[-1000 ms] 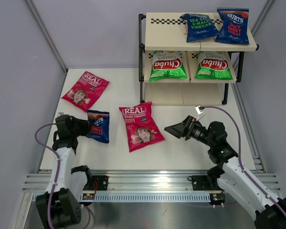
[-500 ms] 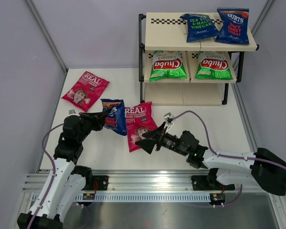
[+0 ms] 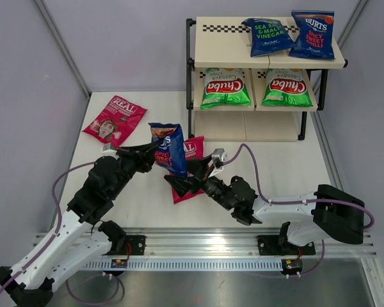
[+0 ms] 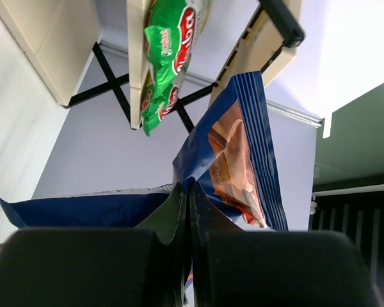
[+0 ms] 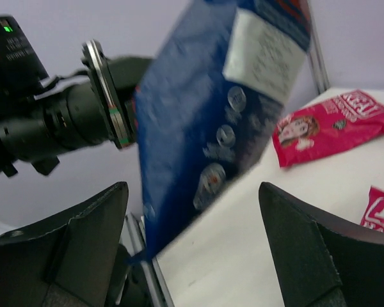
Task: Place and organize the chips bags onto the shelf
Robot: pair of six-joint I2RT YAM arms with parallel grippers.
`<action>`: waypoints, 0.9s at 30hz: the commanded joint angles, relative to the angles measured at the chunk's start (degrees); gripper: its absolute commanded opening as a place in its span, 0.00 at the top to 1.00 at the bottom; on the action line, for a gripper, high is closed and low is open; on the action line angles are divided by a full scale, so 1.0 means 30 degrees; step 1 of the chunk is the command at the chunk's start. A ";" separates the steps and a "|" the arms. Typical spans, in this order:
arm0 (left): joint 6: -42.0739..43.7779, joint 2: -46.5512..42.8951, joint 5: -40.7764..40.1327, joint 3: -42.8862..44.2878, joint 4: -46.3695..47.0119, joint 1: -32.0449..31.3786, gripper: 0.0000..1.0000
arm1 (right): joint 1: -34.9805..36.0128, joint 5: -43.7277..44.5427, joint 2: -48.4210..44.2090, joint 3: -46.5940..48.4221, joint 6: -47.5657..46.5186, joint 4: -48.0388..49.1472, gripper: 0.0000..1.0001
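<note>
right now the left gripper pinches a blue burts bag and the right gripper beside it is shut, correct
The right gripper is open, not shut; the right wrist view shows its fingers spread wide. The left gripper does pinch the blue Burts bag.

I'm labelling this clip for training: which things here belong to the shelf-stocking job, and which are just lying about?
Job: held Burts bag; top-board Burts bags; Chuba bags on the middle board; REAL bag at far left; REAL bag at mid-table; shelf.
Lying about: purple cables; metal rail at the near edge.
</note>
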 commanded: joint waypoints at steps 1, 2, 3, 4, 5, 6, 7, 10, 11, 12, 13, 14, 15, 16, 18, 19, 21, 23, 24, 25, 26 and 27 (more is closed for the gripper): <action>-0.1016 0.0685 -0.2310 0.0947 0.1363 -0.1177 1.00 | 0.0294 0.1293 -0.0144 0.1031 -0.1880 0.2225 0.10; -0.1075 0.0804 -0.2545 0.0918 0.1741 -0.1847 1.00 | 0.0323 0.1322 -0.0086 0.1264 -0.1910 0.2197 0.12; -0.1163 0.0979 -0.2924 0.0889 0.2006 -0.2173 1.00 | 0.0323 0.1728 -0.0085 0.1412 -0.1881 0.2109 0.14; -0.1280 0.1271 -0.3102 0.0831 0.2386 -0.2495 1.00 | 0.0352 0.1993 -0.0027 0.1529 -0.1939 0.1905 0.17; -0.1310 0.1419 -0.3394 0.0859 0.2883 -0.3165 1.00 | 0.0324 0.2344 0.0031 0.1762 -0.1969 0.1816 0.19; -0.1339 0.1536 -0.3571 0.0888 0.3120 -0.3462 1.00 | 0.0323 0.3015 0.0148 0.1852 -0.2027 0.1670 0.21; -0.1339 0.1740 -0.3776 0.0918 0.3238 -0.3784 1.00 | 0.0323 0.3166 0.0178 0.1911 -0.2173 0.1640 0.23; -0.1281 0.1743 -0.4801 0.1093 0.3357 -0.4781 1.00 | 0.0324 0.3548 0.0120 0.1679 -0.2232 0.1639 0.39; -0.1252 0.1684 -0.5093 0.1152 0.3269 -0.4812 1.00 | 0.0352 0.3665 -0.0054 0.1532 -0.2233 0.1698 0.44; -0.1077 0.1597 -0.5212 0.1239 0.3123 -0.4842 1.00 | 0.0353 0.3695 -0.0172 0.1414 -0.2233 0.1814 0.48; -0.0989 0.1364 -0.5329 0.1298 0.2687 -0.4842 1.00 | 0.0353 0.3666 -0.0289 0.1123 -0.2233 0.1844 0.54; -0.0843 0.1217 -0.5591 0.1357 0.2479 -0.4842 1.00 | 0.0353 0.3608 -0.0551 0.1004 -0.2262 0.1816 0.56; -0.0464 0.1099 -0.5739 0.1473 0.2274 -0.4842 1.00 | 0.0324 0.3288 -0.0728 0.0945 -0.2291 0.1641 0.58; -0.0141 0.0953 -0.5885 0.1562 0.2011 -0.4842 1.00 | 0.0323 0.3198 -0.0875 0.0857 -0.2291 0.1437 0.64; 0.0996 0.0718 -0.6150 0.1737 0.1804 -0.4842 1.00 | 0.0352 0.2555 -0.1344 0.0885 -0.2321 0.0588 0.70; 0.1642 0.0688 -0.6267 0.2086 0.1833 -0.4842 0.91 | 0.0324 0.2350 -0.1548 0.0857 -0.2263 0.0295 0.73; 0.4180 0.0629 -0.6385 0.2556 0.1804 -0.4842 0.71 | 0.0324 0.1792 -0.2338 0.0769 -0.2001 -0.0700 0.75; 0.6034 0.0542 -0.6326 0.3377 0.1862 -0.4842 0.38 | 0.0352 0.1297 -0.3650 0.0623 -0.1852 -0.2536 0.80; 0.8016 0.0367 -0.6239 0.3582 0.1949 -0.4842 0.30 | 0.0324 0.1148 -0.4211 0.0564 -0.1765 -0.3333 0.82; 0.8935 0.0133 -0.6152 0.3990 0.1921 -0.4842 0.24 | 0.0352 0.1001 -0.4854 0.0476 -0.1677 -0.4153 0.83; 1.1235 -0.0014 -0.5977 0.4139 0.2066 -0.4842 0.09 | 0.0324 0.0507 -0.6253 0.0418 -0.1618 -0.5988 0.86; 1.2824 -0.0334 -0.5540 0.4286 0.2531 -0.4842 0.02 | 0.0352 0.0241 -0.7021 0.0417 -0.1530 -0.6935 0.87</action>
